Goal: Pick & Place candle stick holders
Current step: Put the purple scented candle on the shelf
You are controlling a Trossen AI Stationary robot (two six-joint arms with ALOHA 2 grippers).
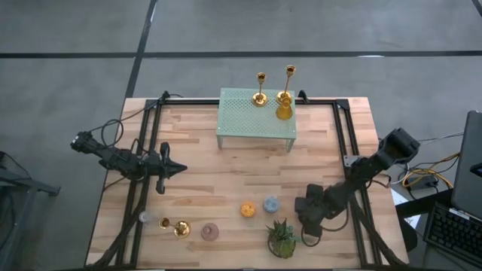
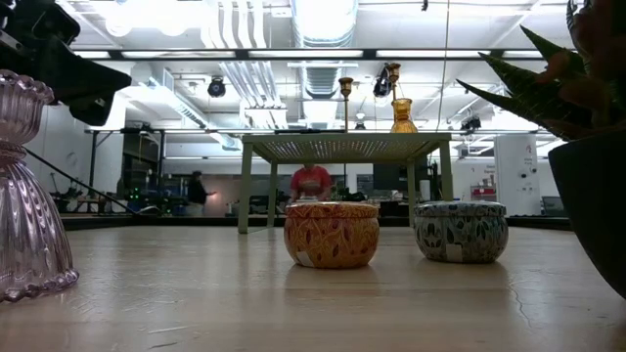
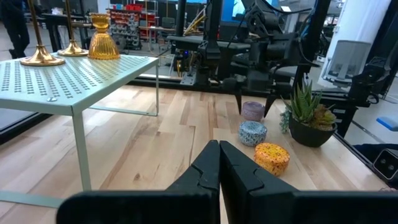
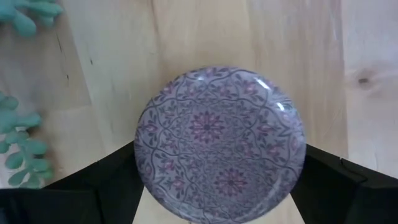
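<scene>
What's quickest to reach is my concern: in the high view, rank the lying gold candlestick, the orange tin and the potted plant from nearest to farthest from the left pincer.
Measured from the shut left pincer, on the table's left half:
1. Gold candlestick, lying on its side by the front edge, left side.
2. Orange tin, near the table's middle.
3. Potted plant, farther right, at the front edge.

Glossy gold metal candle stick holders (image 1: 260,89) upper centre; perforated, seemingly matt metal stand (image 1: 256,117); light-grained wood table (image 1: 218,188).
</scene>
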